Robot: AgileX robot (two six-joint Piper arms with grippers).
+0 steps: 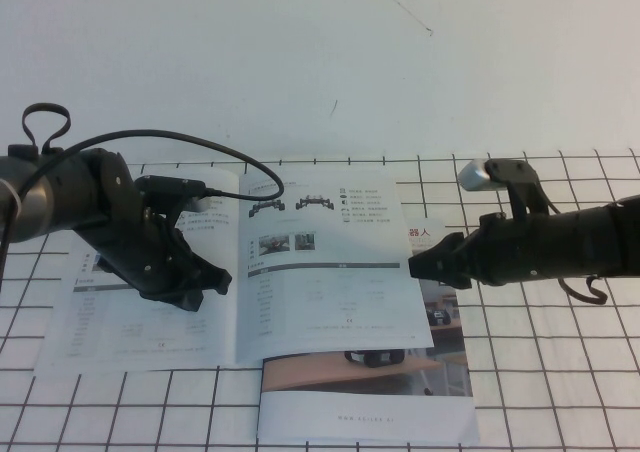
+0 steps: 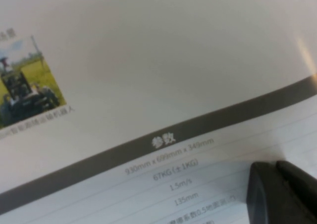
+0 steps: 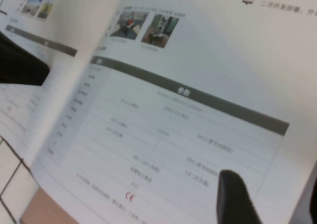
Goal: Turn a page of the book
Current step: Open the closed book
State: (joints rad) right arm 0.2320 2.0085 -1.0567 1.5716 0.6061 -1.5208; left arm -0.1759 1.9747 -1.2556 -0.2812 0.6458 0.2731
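Two hands work over the book, a thin glossy white catalogue lying open and flat on the desk, a white surface ruled with a black grid. Its spine runs from the near side to the far side, leaning slightly; the spread's long axis runs left to right. The page, on the right half, lies face up with two black vehicle photos, a dark grey bar and a table. The left hand presses the left-hand leaf, fingers together. The right hand sits at the page's right edge, fingers apart, grasping nothing. A wood-toned booklet lies partly beneath the book.
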